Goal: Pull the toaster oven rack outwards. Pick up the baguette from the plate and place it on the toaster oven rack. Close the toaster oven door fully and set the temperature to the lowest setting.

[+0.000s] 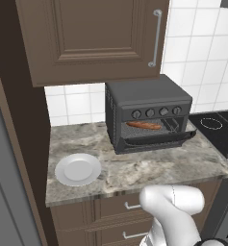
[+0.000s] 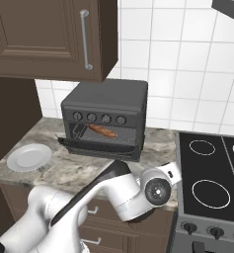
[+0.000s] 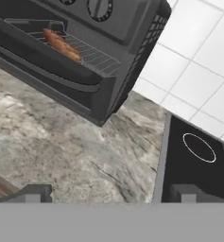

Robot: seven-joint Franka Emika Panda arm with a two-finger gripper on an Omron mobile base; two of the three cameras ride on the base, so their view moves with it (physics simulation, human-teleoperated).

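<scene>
The toaster oven (image 1: 146, 113) stands at the back of the counter, its row of knobs (image 1: 156, 113) above the cavity. The baguette (image 1: 143, 125) lies on the toaster oven rack (image 3: 92, 56) inside. The toaster oven door (image 1: 156, 139) is ajar, tilted partway up below the opening. The white plate (image 1: 78, 169) sits empty at the counter's front left. My gripper (image 3: 112, 194) hangs open above the counter, in front of and to the right of the oven, with nothing between its fingertips (image 3: 35, 193). It is apart from the door.
A black stovetop (image 2: 212, 168) adjoins the counter on the right. A brown wall cabinet (image 1: 91, 38) hangs above the oven. The marbled counter (image 1: 149, 166) has free room in front of the oven. Drawers (image 1: 120, 206) lie below the counter edge.
</scene>
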